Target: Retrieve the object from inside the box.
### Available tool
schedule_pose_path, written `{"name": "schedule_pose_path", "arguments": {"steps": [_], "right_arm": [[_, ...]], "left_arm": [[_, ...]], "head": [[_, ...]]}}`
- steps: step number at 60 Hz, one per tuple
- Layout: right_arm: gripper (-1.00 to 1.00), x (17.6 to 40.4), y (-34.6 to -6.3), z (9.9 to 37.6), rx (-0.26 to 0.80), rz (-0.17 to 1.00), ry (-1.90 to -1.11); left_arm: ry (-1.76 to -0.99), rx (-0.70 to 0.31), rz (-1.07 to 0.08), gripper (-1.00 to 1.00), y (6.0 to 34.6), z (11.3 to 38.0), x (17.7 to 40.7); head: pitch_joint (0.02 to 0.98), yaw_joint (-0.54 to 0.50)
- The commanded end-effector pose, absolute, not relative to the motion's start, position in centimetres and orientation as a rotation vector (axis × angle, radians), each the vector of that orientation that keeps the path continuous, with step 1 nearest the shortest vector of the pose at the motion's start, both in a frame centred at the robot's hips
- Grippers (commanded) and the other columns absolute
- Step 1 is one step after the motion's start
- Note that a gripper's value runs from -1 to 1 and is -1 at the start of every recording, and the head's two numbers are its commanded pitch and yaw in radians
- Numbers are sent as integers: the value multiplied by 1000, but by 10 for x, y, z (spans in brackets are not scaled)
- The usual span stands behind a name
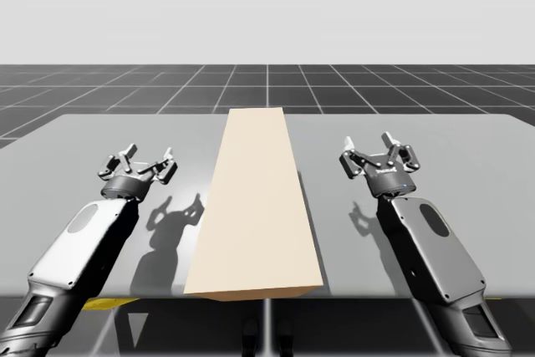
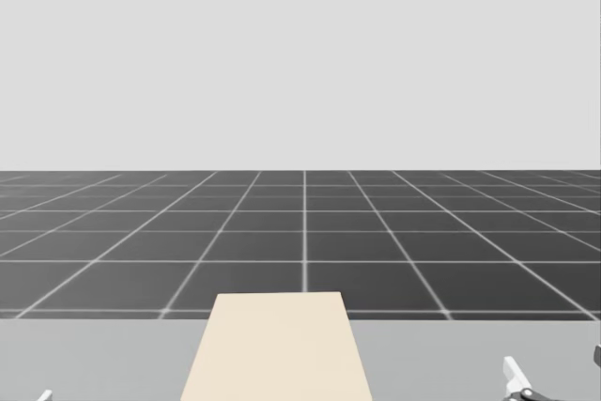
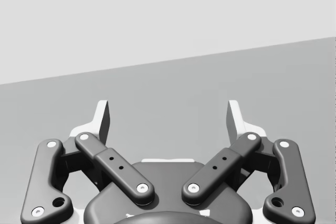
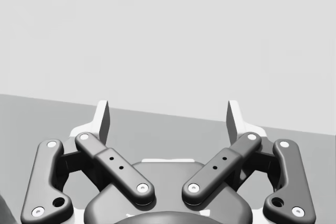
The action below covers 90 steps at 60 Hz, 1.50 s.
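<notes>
Jaws spread wide on both sides, the left jaws and the right jaws hover just over the grey worktop [image 1: 468, 148], their shadows falling on it beneath them. From the high view, my left arm [image 1: 79, 244] enters at the near left and my right arm [image 1: 430, 244] at the near right. Each stops about midway across the worktop, well apart from the pale beige box [image 1: 255, 206] that stands between them.

The box fills the middle of the scene, its plain surface reaching from the worktop's near edge almost to the far edge. Its beige faces look unbroken, and whatever lies inside is hidden.

Along the left wrist view, the dark fingers [image 3: 102, 121] stand far apart with bare worktop [image 3: 168, 93] ahead of them. The right wrist view shows the same: fingers [image 4: 102, 119] parted, grey worktop [image 4: 173, 129] ahead.

The head view looks out over the far end of the box [image 2: 277, 349] to a dark gridded floor [image 2: 300, 232] beyond the worktop's far edge.
</notes>
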State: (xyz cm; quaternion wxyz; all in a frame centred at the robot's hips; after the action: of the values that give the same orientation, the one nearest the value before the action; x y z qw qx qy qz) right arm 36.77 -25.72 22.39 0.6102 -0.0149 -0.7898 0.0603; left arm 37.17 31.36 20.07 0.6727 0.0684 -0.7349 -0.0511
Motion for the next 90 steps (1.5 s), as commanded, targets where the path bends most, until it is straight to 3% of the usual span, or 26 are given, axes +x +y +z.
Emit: {"name": "schedule_pose_path", "arguments": {"steps": [1, 9, 13, 18, 24, 30, 44, 53, 62, 72, 90], "right_arm": [[-1000, 367, -255, 223, -38, 124, -1833], [-1000, 365, -252, 226, 33, 142, -1807], [-1000, 365, -250, 222, 128, 174, -1711], [-1000, 364, -242, 211, 243, 285, -1539], [-1000, 359, -225, 194, 297, 432, -1465], [-1000, 348, -204, 179, 360, 591, -1415], [-1000, 320, -150, 164, 635, 797, -1387], [-1000, 317, -127, 155, 637, 873, -1372], [-1000, 328, -126, 150, 654, 860, -1361], [-1000, 344, -114, 124, 666, 875, -1345], [-1000, 398, -97, 118, 679, 872, -1338]], "left_arm": [[-1652, 150, -121, -1000, 312, 200, 372], [-1639, 138, -120, -1000, 313, 199, 372], [-1530, 61, -154, -1000, 315, 195, 375], [-1453, 41, -198, -1000, 315, 186, 379], [-1382, -14, -289, -1000, 309, 176, 379], [-1344, -52, -454, -1000, 291, 167, 372], [-1374, -129, -615, -1000, 253, 166, 351], [-1380, -131, -641, -1000, 244, 165, 347], [-1378, -132, -644, -1000, 244, 164, 347], [-1375, -116, -662, -1000, 243, 163, 347], [-1377, -90, -681, -1000, 243, 162, 347]], "head": [[156, 8], [156, 8], [157, 6], [160, 7], [163, 4], [164, -1], [171, -5], [171, -13], [182, -24], [193, -41], [212, -57]]}}
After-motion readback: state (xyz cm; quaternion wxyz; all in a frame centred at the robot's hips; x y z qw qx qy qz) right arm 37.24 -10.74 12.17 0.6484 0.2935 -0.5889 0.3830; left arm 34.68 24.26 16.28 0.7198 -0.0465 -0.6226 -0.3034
